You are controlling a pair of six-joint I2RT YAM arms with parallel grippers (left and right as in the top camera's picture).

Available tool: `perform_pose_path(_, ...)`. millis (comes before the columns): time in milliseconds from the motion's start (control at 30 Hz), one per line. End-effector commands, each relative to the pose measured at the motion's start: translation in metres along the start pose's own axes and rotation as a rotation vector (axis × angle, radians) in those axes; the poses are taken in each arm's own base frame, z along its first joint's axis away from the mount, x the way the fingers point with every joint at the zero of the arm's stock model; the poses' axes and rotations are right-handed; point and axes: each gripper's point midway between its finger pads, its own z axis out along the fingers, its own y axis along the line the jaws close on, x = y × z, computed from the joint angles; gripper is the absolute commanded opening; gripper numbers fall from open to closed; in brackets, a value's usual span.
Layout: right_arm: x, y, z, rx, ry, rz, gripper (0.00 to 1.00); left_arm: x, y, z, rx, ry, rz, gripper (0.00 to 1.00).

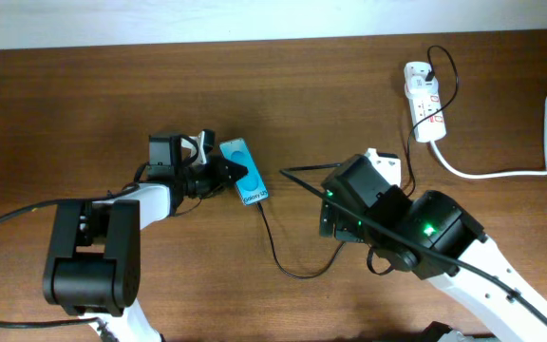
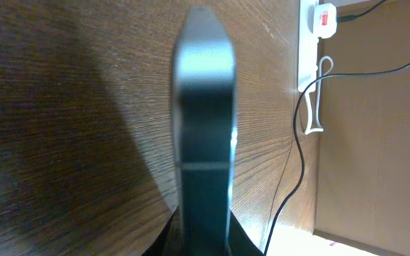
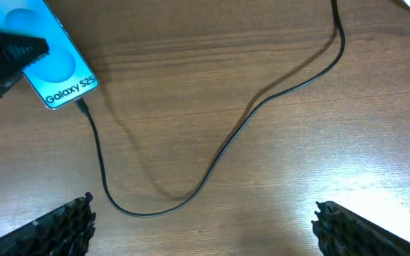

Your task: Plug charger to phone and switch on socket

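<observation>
Pinching the phone [image 1: 246, 180] at the centre of the table [image 1: 84, 114], the left gripper [image 1: 226, 174] could jerk the charger [image 3: 219, 153] tip — touching the phone's text end — loose if it twists, while the right gripper [image 3: 205, 217], fingers spread above its loop, may snag it reaching for the far-off socket [image 1: 425, 103].

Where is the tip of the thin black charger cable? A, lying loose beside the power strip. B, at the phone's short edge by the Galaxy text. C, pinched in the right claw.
B: the right wrist view shows the tip of the charger meeting the short edge of the phone, and the right claw is open, holding nothing.
</observation>
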Motion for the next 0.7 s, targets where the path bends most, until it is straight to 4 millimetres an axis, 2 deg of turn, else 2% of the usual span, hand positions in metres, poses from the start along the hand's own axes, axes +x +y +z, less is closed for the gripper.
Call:
perform_pose_path(0, -0.002, -0.002, 0.004, 0.015, -0.010, 0.015, 0.98, -0.009, -0.005, 0.002, 0.012, -0.010, 0.068, 0.10)
perform_pose_path(133, -0.007, 0.004, 0.004, -0.006, -0.029, 0.022, 0.98, -0.002, 0.013, 0.010, -0.018, 0.010, 0.031, 0.10)
perform_pose_path(233, -0.008, 0.004, 0.004, -0.008, -0.032, 0.023, 0.98, -0.003, 0.016, 0.009, -0.033, 0.004, 0.031, 0.12)
perform_pose_path(467, -0.008, 0.004, 0.004, -0.008, -0.031, 0.023, 0.98, -0.008, 0.039, 0.007, -0.157, -0.039, 0.005, 0.14)
perform_pose_path(667, -0.007, 0.005, 0.007, 0.002, -0.022, 0.019, 0.98, -0.009, 0.041, 0.007, -0.169, -0.044, 0.004, 0.20)
